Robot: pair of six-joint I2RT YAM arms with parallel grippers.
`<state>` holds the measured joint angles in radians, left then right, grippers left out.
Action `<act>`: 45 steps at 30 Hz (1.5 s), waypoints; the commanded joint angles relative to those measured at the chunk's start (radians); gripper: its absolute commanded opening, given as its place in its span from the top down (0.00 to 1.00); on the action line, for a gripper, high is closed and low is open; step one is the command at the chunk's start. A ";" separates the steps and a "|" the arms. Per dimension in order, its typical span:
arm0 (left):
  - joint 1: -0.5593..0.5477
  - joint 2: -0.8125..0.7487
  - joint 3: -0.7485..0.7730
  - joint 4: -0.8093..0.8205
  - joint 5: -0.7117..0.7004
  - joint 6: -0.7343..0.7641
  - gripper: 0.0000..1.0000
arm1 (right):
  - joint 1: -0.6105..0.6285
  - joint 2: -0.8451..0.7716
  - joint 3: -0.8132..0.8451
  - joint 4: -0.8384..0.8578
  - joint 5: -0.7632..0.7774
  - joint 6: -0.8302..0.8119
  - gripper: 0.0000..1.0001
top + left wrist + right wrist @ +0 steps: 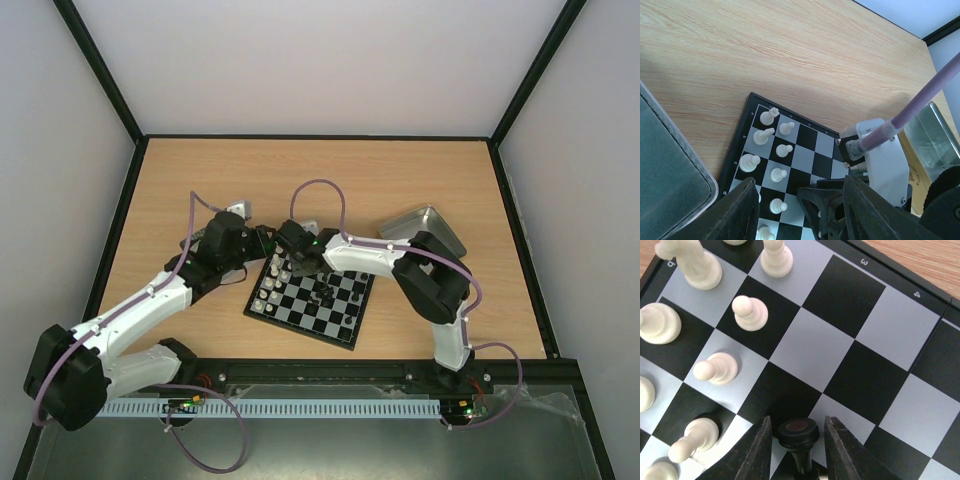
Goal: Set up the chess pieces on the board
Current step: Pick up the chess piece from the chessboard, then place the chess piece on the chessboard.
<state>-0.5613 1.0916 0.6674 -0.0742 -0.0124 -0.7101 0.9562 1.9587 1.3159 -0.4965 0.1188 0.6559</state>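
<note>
The board (340, 322) lies askew on the table (420, 180) at mid-frame of the top view. White pieces (268, 287) stand in two rows along its left edge, and a few black pieces (325, 294) stand near its centre. The right hand (798, 421), over the board's upper left part, is narrowed on a black chess piece (799, 433), whose round base shows between the fingers (757, 452). The left hand (799, 192) stands wide over the board's left corner, and a metal tray (425, 228) sits on the table to the upper right of the board.
</note>
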 commanded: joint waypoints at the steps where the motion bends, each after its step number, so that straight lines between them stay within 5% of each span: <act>1: 0.007 -0.021 -0.015 0.001 -0.015 -0.005 0.51 | 0.000 0.034 0.025 -0.018 0.057 0.026 0.68; 18: 0.007 -0.059 -0.045 0.035 0.014 -0.002 0.51 | -0.011 -0.072 -0.015 0.070 0.097 0.147 0.86; 23: 0.005 -0.102 -0.094 0.127 0.091 0.004 0.49 | -0.078 -0.286 -0.186 0.282 -0.071 0.359 0.86; 28: -0.009 -0.150 -0.150 0.275 0.181 0.030 0.34 | -0.127 -0.488 -0.350 0.568 -0.216 0.672 0.85; 35: -0.131 -0.162 -0.172 0.469 0.201 0.084 0.22 | -0.128 -0.558 -0.415 0.789 -0.338 0.977 0.86; 45: -0.216 -0.077 -0.132 0.527 0.030 -0.017 0.42 | -0.129 -0.623 -0.466 0.848 -0.353 1.100 0.88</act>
<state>-0.7658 0.9859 0.5049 0.3679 0.0841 -0.6930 0.8242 1.3788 0.8745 0.2836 -0.2203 1.6772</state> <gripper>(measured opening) 0.615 0.146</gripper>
